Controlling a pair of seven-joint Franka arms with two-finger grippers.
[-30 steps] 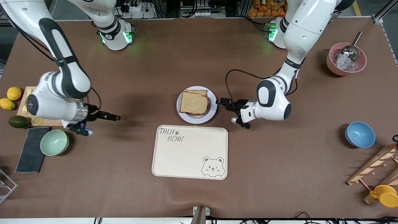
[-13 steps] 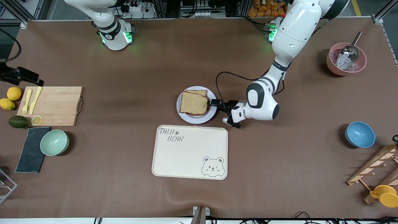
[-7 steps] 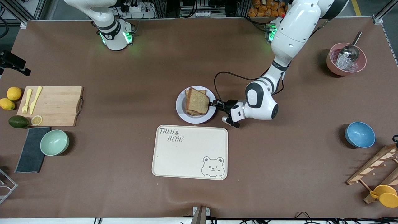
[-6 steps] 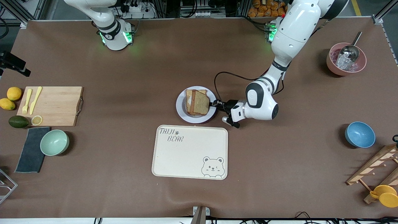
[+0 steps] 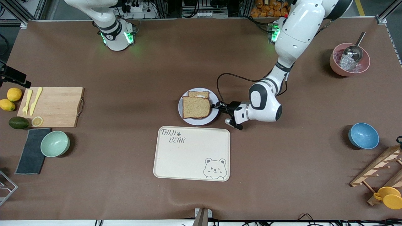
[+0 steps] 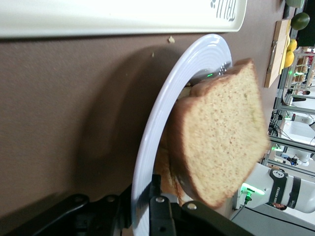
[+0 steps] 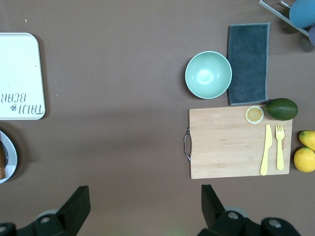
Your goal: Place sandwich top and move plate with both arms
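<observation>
The plate [image 5: 201, 121] sits mid-table with the sandwich on it. The sandwich top [image 5: 196, 107], a plain brown slice, lies on the lower slice [image 5: 198, 94], shifted toward the front camera so the lower slice's farther edge shows. My left gripper [image 5: 216, 105] is low at the plate's edge toward the left arm's end, shut on the rim. The left wrist view shows the plate rim [image 6: 162, 128] between the fingers and the sandwich top [image 6: 221, 137] just past them. My right gripper [image 7: 142, 209] is open and empty, high over the table's right-arm end near the cutting board [image 7: 238, 142].
The cream bear tray [image 5: 191, 153] lies just nearer the camera than the plate. The cutting board [image 5: 53, 106], lemons, an avocado, a green bowl [image 5: 55, 143] and a grey cloth sit at the right arm's end. A blue bowl [image 5: 363, 135], a pink bowl [image 5: 349, 59] and a wooden rack [image 5: 380, 166] sit at the left arm's end.
The right arm pulled away from the middle to the table's edge. The left gripper closed in on the plate rim. The top slice tipped up, then fell flat, shifted toward the camera.
</observation>
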